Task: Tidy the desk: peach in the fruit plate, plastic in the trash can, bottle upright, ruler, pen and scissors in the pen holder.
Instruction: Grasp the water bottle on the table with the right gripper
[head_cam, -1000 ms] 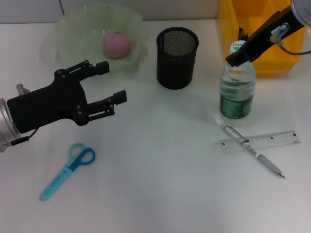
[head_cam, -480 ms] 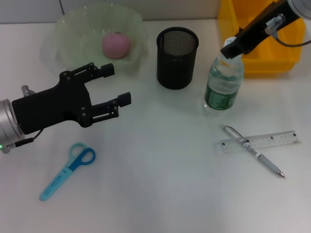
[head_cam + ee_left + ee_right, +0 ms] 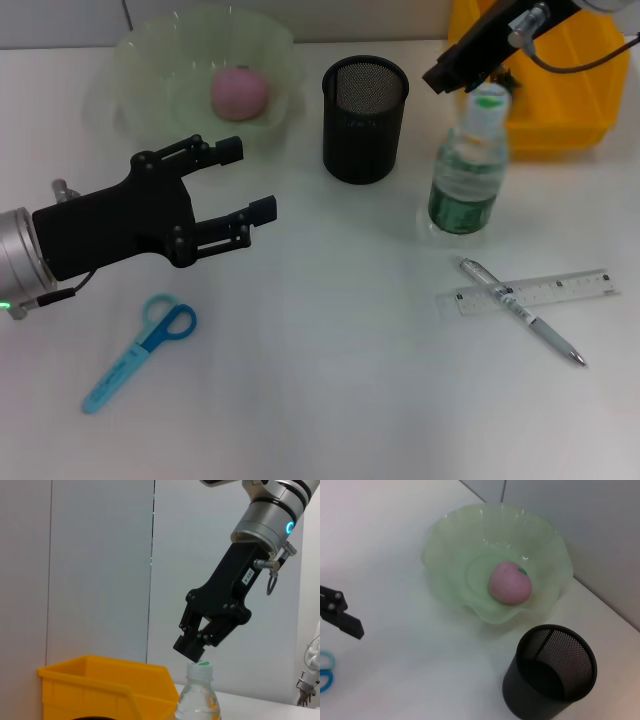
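Your desk holds one peach (image 3: pixel 239 93) in the green fruit plate (image 3: pixel 140 60), one black mesh pen holder (image 3: pixel 365 118), one bottle (image 3: pixel 466 168) standing upright with a green label whose writing cannot be read, and one yellow trash can (image 3: pixel 560 100) behind it. One pen (image 3: pixel 520 311) lies across one clear ruler (image 3: pixel 530 291); one pair of blue scissors (image 3: pixel 140 352) lies apart near the left. Your left gripper (image 3: pixel 245 182) hovers with jaws wide, holding nothing. Your right gripper (image 3: pixel 452 72) sits just above the bottle cap, apparently not gripping it; you cannot tell its jaw opening.
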